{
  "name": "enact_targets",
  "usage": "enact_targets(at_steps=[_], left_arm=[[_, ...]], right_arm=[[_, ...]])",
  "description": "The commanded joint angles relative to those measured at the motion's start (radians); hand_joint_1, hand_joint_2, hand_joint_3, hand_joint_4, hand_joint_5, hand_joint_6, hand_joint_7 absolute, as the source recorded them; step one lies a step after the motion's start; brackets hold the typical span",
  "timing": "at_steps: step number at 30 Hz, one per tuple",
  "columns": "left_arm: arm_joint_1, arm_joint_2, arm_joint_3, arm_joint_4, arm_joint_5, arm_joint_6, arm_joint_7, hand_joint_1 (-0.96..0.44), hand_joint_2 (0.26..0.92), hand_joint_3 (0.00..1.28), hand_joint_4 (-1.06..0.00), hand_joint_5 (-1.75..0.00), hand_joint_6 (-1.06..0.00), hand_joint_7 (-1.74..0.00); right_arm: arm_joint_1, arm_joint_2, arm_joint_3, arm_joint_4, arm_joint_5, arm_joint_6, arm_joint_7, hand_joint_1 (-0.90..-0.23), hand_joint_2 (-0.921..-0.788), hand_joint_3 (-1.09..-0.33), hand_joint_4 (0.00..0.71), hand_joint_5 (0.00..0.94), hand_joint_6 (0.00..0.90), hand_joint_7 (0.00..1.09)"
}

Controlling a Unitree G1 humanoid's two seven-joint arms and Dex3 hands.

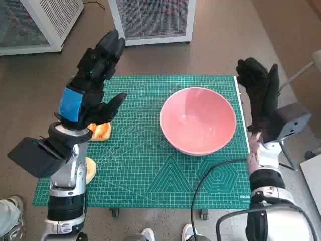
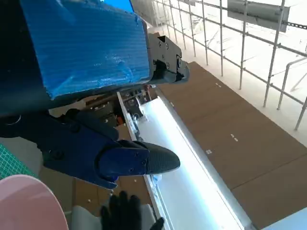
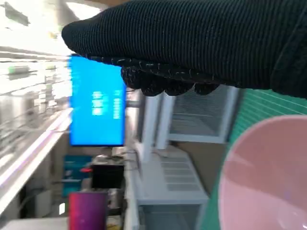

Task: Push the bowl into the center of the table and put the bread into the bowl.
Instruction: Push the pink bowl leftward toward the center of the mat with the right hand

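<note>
A pink bowl (image 1: 198, 120) stands on the green cutting mat (image 1: 140, 165), right of its middle; its rim also shows in the left wrist view (image 2: 29, 203) and the right wrist view (image 3: 264, 177). A piece of orange-brown bread (image 1: 101, 131) lies near the mat's left edge, partly hidden under my left hand (image 1: 93, 83), which is raised above it with fingers spread and holds nothing. My right hand (image 1: 258, 93) is upright beside the bowl's right side, just off the mat's right edge, fingers extended and empty. It appears in the left wrist view as a dark glove (image 2: 127, 213).
A second yellowish piece (image 1: 90, 169) lies at the mat's left edge behind my left forearm. White mesh cabinets (image 1: 150, 20) stand beyond the table. A black cable (image 1: 210, 175) crosses the mat's near right corner. A person's shoe (image 1: 12, 203) shows at lower left.
</note>
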Motion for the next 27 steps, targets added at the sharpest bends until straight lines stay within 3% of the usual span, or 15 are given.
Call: enact_targets(at_steps=[1,10,19,27], left_arm=[[0.011,0.002,0.004,-0.005,-0.003,-0.006,-0.002,-0.61,0.921,0.36,-0.24,0.0,-0.2,-0.23],[0.019,0.008,0.007,-0.009,-0.004,-0.008,-0.009,-0.62,0.921,0.36,-0.24,0.0,-0.19,-0.24],[0.029,0.018,0.011,-0.031,0.007,0.002,0.001,-0.62,0.921,0.36,-0.24,0.0,-0.19,-0.24],[0.042,0.027,0.015,-0.048,0.013,0.009,0.006,-0.62,0.921,0.36,-0.24,0.0,-0.19,-0.25]], right_arm=[[0.055,0.02,0.017,0.036,-0.036,0.069,-0.036,-0.522,-0.921,-0.718,0.221,0.002,0.36,0.01],[0.092,0.059,0.031,0.051,-0.07,0.152,-0.064,-0.534,-0.921,-0.723,0.229,0.005,0.36,0.01],[0.108,0.094,0.057,0.05,-0.111,0.184,-0.094,-0.556,-0.921,-0.709,0.232,0.004,0.365,0.01],[0.105,0.125,0.043,0.05,-0.107,0.199,-0.085,-0.554,-0.921,-0.721,0.231,0.002,0.356,0.0]])
